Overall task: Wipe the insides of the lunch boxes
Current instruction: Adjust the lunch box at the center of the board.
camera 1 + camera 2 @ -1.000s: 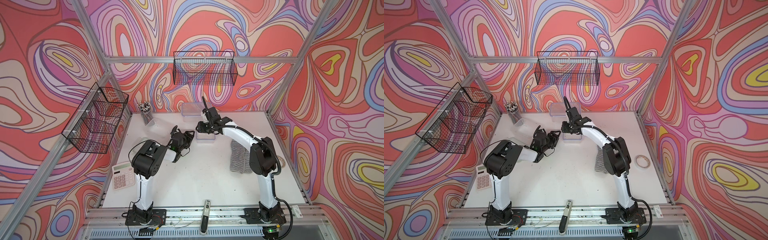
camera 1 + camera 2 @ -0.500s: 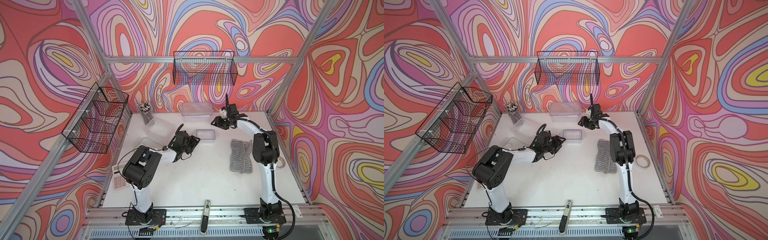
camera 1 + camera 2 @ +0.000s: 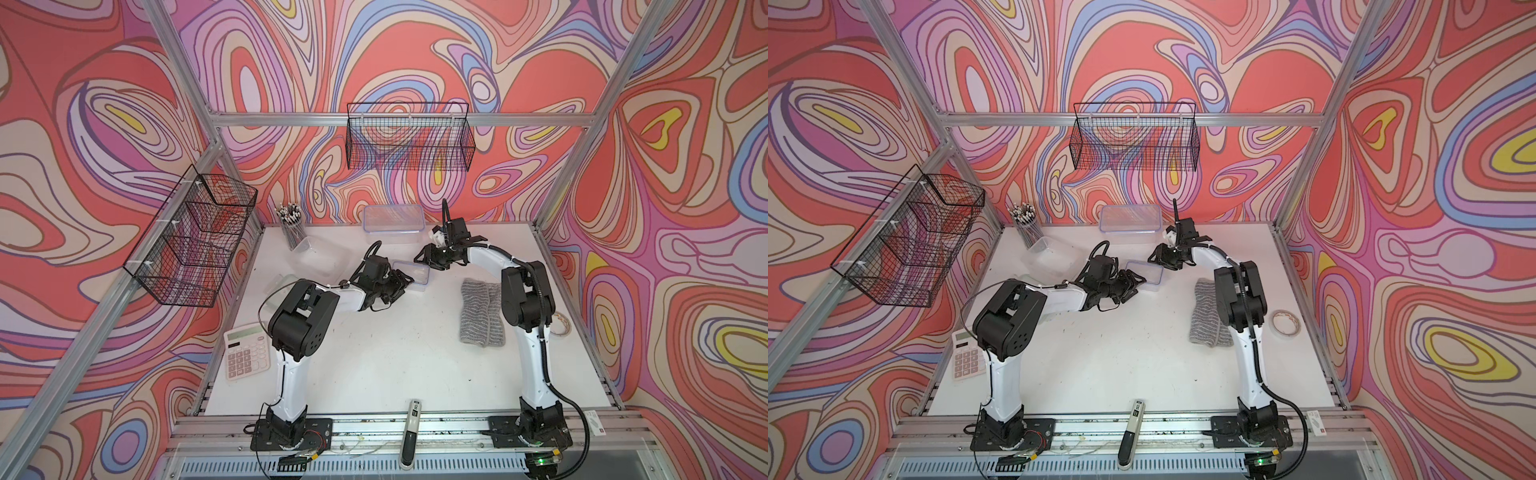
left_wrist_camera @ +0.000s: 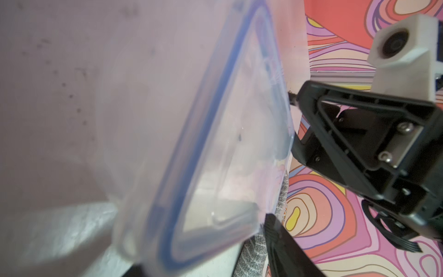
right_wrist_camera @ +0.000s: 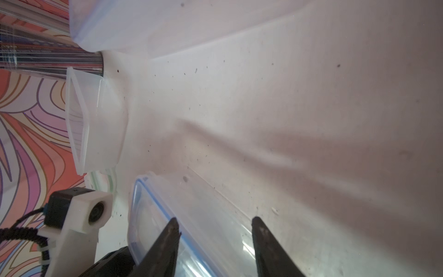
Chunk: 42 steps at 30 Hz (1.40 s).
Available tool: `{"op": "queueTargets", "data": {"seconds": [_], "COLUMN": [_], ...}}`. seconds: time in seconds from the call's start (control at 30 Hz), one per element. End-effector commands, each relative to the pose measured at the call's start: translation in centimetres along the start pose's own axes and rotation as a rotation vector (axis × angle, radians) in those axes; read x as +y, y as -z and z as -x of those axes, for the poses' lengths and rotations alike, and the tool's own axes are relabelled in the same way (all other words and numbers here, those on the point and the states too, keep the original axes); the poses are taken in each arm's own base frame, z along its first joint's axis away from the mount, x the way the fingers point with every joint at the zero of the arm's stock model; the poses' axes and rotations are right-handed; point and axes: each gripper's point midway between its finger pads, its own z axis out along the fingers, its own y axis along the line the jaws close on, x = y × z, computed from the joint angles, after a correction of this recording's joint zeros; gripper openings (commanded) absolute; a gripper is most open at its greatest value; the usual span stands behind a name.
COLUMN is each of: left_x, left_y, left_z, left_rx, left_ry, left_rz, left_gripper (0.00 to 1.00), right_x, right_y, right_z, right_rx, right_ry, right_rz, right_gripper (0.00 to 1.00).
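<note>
small lunch box (image 3: 412, 273): mid-table, lid on
left claw (image 3: 403, 283): jaws either side of it, can't tell if pinching
right claw (image 3: 426, 263): jaws apart, tips at its far end, nothing clamped
around it: grey cloth (image 3: 480, 316) right, bigger box (image 3: 394, 222) behind, open tub (image 3: 319, 257) left
writing: calculator (image 3: 245, 353) keys too small to read
left wrist cam: blue rim (image 4: 203, 124) shows up close; calculator only in both top views

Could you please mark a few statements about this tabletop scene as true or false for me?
1. The grey cloth lies on the table, free of both arms' jaws. True.
2. The large box stands at the table's front edge. False: it stands at the back, by the wall.
3. The calculator lies on top of the cloth. False: it lies on the table beside the left arm.
4. The pen cup holds pens. True.
5. The small box sits in a wire basket. False: it lies on the table.
</note>
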Motion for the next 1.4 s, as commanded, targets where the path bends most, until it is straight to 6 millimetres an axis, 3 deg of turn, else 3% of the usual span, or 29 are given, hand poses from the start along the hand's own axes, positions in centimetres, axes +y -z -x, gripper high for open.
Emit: {"op": "queueTargets", "data": {"seconds": [0.0,0.2,0.4,0.67,0.83,0.97,1.37], "left_x": [1.0,1.2,1.2,1.6,1.6,1.6,0.7], "left_y": [-0.5,-0.1,0.0,0.4,0.9,1.3,1.9], "left_z": [0.5,3.0,5.2,6.3,6.0,6.2,7.1], "left_rx": [0.028,0.005,-0.006,-0.009,-0.010,-0.019,-0.053], "left_ry": [0.003,-0.001,-0.008,-0.013,-0.018,-0.026,-0.026], "left_rz": [0.032,0.051,0.063,0.086,0.083,0.094,0.079], "left_gripper": [0.55,0.53,0.52,0.52,0.53,0.60,0.64], "right_x": [1.8,2.5,3.9,4.6,4.0,4.1,4.4], "right_y": [1.8,2.3,1.3,0.1,0.2,1.0,2.2], "right_z": [-0.1,-1.8,-3.6,-5.0,-4.7,-4.1,-2.3], "right_rx": [-0.014,-0.022,-0.003,0.001,-0.020,-0.061,-0.267], "right_ry": [0.024,-0.026,-0.035,-0.056,-0.075,-0.086,-0.242], "right_rz": [0.032,0.082,0.101,0.092,0.057,0.040,0.170], "right_gripper": [0.48,0.41,0.40,0.41,0.50,0.60,0.67]}}
